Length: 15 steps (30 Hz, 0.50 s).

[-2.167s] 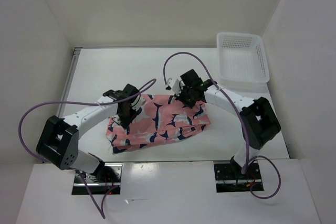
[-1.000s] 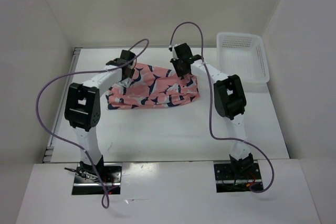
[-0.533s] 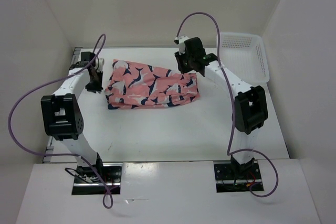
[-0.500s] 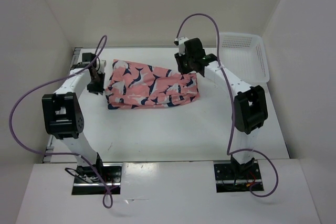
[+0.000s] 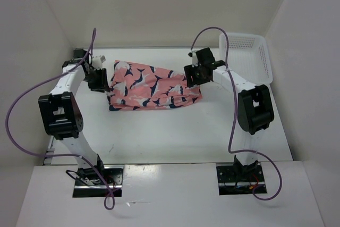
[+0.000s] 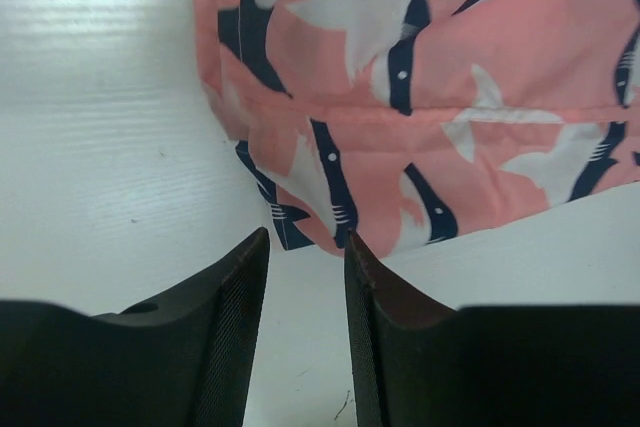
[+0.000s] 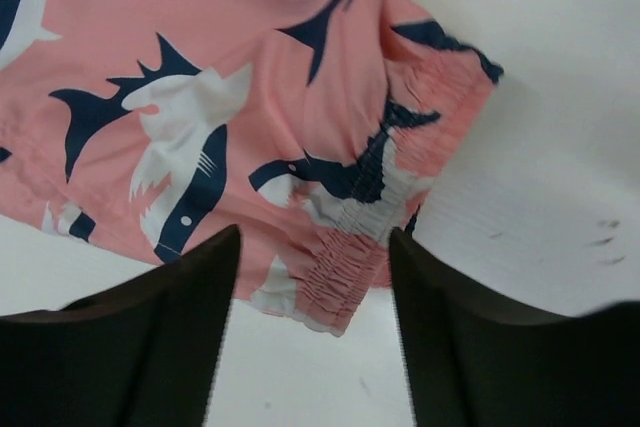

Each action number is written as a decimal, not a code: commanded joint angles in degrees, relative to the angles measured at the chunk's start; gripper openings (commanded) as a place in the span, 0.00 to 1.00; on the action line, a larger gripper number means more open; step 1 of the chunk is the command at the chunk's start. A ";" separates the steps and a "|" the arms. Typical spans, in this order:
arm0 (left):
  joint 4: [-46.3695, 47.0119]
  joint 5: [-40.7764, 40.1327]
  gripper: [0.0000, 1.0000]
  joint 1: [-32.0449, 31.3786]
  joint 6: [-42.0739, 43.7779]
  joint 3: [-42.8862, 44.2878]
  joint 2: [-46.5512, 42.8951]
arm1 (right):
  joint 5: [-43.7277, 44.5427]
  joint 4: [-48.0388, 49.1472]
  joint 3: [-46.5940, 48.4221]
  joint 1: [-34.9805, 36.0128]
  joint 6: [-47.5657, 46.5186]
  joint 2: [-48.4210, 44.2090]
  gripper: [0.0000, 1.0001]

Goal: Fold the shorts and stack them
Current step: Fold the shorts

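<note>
The shorts (image 5: 154,89), salmon-pink with navy and white sharks, lie folded in a flat oblong on the far half of the white table (image 5: 159,136). My left gripper (image 5: 102,82) hovers just off their left end. In the left wrist view its jaws (image 6: 305,247) stand a little apart with only bare table between them, and the shorts' corner (image 6: 300,217) lies just beyond the tips. My right gripper (image 5: 194,76) is at the shorts' right end, open wide. In the right wrist view the gathered waistband (image 7: 350,267) shows below the open right gripper (image 7: 313,237), not held.
A white plastic mesh basket (image 5: 245,59) stands at the far right corner, close to the right arm. White walls enclose the table on three sides. Purple cables loop up from both arms. The arm bases are at the near edge.
Both arms carried the shorts from mid-table to the far side and laid them flat. The right gripper let go; the left drew off to the left, the right shifted right and opened wider.
</note>
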 commanded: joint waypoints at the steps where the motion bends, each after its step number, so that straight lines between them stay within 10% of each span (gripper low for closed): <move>1: -2.24 0.70 0.44 -0.22 -0.84 5.91 -4.03 | 2.12 0.12 -0.77 -0.10 6.15 -1.84 0.71; 15: 5.75 -14.77 0.48 -11.99 -0.84 -6.03 -0.17 | 1.34 0.91 -5.08 -4.23 15.30 2.91 0.90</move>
